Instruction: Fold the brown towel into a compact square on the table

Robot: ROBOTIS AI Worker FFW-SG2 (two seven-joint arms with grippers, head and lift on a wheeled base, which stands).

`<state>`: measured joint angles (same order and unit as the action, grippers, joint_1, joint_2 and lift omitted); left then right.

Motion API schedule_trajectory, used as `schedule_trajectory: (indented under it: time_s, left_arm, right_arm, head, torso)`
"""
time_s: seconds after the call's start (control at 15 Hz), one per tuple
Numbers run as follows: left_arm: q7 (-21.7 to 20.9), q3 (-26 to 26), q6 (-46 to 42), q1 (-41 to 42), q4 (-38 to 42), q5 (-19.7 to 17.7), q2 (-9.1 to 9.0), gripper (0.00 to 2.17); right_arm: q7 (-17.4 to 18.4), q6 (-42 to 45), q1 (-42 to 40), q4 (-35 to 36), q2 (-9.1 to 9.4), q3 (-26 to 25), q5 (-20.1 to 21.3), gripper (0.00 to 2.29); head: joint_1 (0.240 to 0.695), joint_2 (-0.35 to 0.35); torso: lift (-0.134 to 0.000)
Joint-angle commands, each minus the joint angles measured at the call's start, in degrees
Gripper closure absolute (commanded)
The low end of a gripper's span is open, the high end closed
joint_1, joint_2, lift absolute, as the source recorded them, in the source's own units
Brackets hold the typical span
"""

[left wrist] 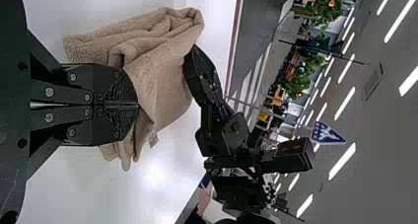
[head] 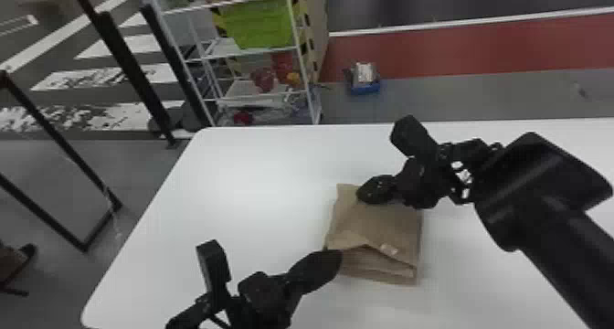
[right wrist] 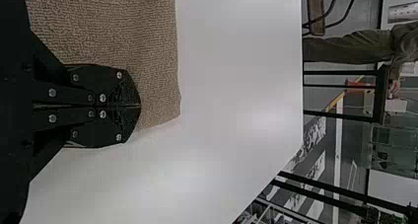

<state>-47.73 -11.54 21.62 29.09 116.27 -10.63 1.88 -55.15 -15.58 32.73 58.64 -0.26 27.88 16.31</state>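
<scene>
White smooth tabletop [head: 256, 168] under folded brown textured cloth towel [head: 388, 223].
Flat and pale, with straight far edge, slanting left edge and rounded corners at far left and near left in head view; soft bright glare on bare surface in both wrist views. Directly on top: towel, right of centre in head view, set in from far edge and well apart from left edge. Folded to a rough, uneven square, several layers thick; upper layer slanted across near side, over open, stacked folds. Small whitish rectangular label [head: 389, 249] at slanted fold, toward near right corner of towel.
</scene>
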Motion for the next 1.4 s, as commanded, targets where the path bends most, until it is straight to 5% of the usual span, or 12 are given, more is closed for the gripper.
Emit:
schedule_trajectory:
  time_s: [0.0, 0.13, 0.27, 0.53, 1.33]
  left_arm:
    - [0.0, 0.21, -0.03, -0.26, -0.08, 0.0, -0.04, 1.94]
    - [0.0, 0.03, 0.14, -0.52, -0.08, 0.0, -0.04, 1.94]
    - [0.0, -0.32, 0.14, -0.52, -0.08, 0.0, 0.05, 1.94]
    - [0.18, -0.41, 0.49, -0.61, 0.44, 0.18, 0.05, 1.94]
    - [0.88, 0.29, 1.37, 0.36, 1.67, 1.32, -0.12, 1.94]
  right_arm:
    - [-0.83, 0.14, 0.14, -0.1, 0.31, -0.46, -0.41, 2.01]
    - [-2.15, -2.32, -1.97, 4.73, 0.31, -1.43, -0.49, 2.01]
    - [-4.97, -11.98, -6.63, 16.86, 0.31, -1.96, 2.06, 2.01]
    - [-9.71, -25.34, -11.9, 30.22, 0.31, -3.98, 7.59, 2.01]
    - [-12.26, -24.11, -13.13, 30.57, 0.31, -11.62, 9.0, 2.01]
  head:
    - [0.695, 0.276]
    - [0.695, 0.275]
    - [0.695, 0.282]
    - [0.695, 0.3]
    - [0.695, 0.23]
  torso:
    - [-0.124]
    - [-0.124]
    - [-0.124]
    - [-0.124]
    - [-0.124]
